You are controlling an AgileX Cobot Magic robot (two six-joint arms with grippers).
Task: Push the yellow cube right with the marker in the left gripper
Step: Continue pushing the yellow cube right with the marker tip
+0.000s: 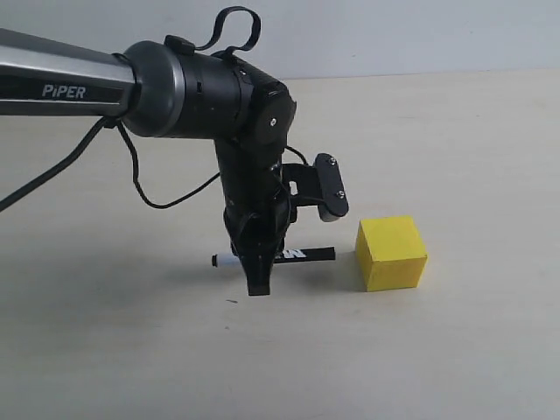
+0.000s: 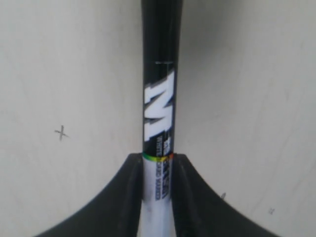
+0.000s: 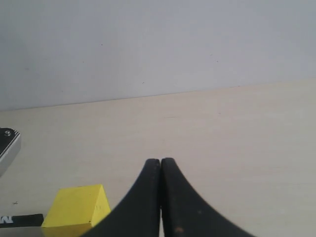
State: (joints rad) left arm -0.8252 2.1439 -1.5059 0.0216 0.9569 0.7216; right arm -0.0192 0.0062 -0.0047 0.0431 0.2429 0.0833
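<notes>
My left gripper [image 1: 258, 278] points down at the table, shut on the marker [image 1: 302, 255], which lies level just above the surface. Its black capped end reaches toward the yellow cube [image 1: 391, 253] with a small gap between them; the black tip sticks out on the other side. In the left wrist view the marker [image 2: 160, 98] runs straight out from between the fingers [image 2: 129, 192], which clamp its white barrel. My right gripper [image 3: 160, 162] is shut with nothing in it, and the yellow cube [image 3: 76, 205] shows beside it with the marker's cap [image 3: 22, 219] just short of it.
The pale wooden table [image 1: 455, 140] runs back to a grey wall [image 1: 394, 35]. A black cable [image 1: 153, 197] loops down from the left arm. A small pen cross [image 2: 61, 132] marks the tabletop.
</notes>
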